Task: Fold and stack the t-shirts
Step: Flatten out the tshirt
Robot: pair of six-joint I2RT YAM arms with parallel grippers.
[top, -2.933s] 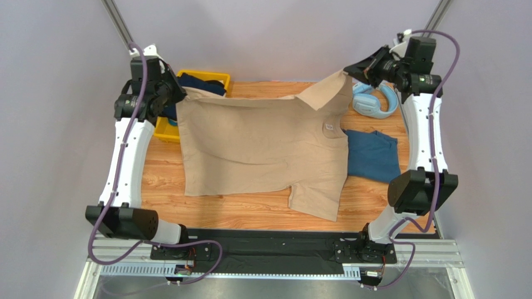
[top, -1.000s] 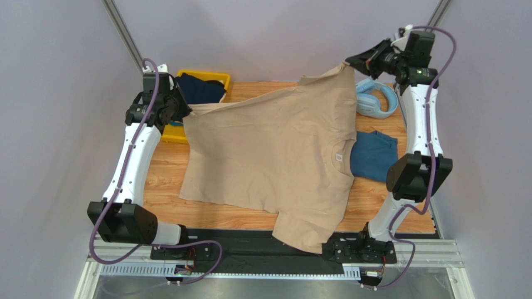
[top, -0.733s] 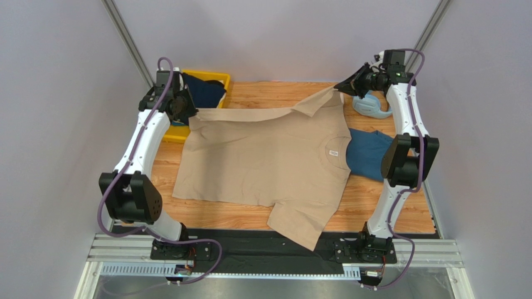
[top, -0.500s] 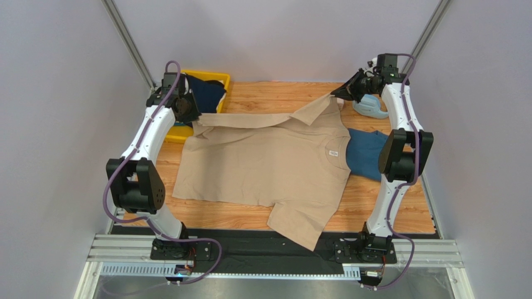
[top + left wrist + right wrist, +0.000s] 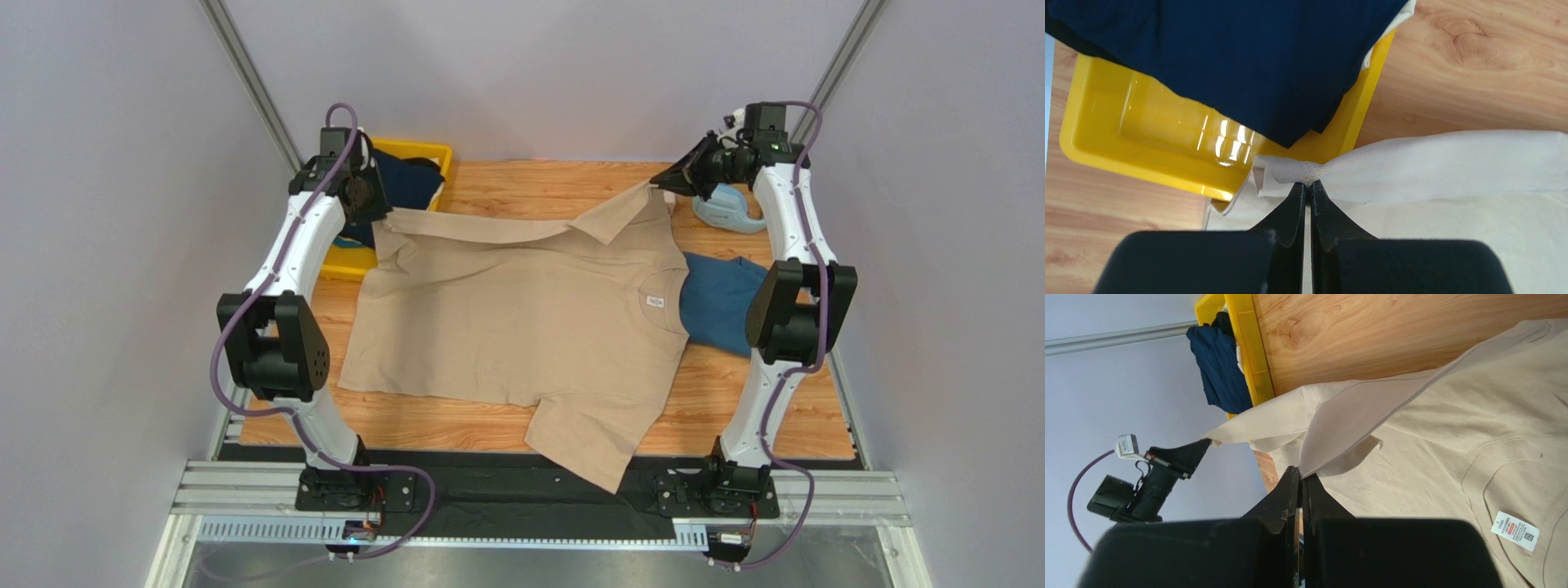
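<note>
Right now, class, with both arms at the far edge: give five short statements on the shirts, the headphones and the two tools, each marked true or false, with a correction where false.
1. The left tool is shut on an edge of the beige t-shirt. True.
2. The beige t-shirt partly covers the teal-blue t-shirt. True.
3. The navy t-shirt is stacked on the teal-blue t-shirt. False: it sits in the yellow bin.
4. The right tool is open and holds nothing. False: it is shut on the beige t-shirt.
5. The headphones lie in the yellow bin. False: they lie at the far right, by the right tool.
</note>
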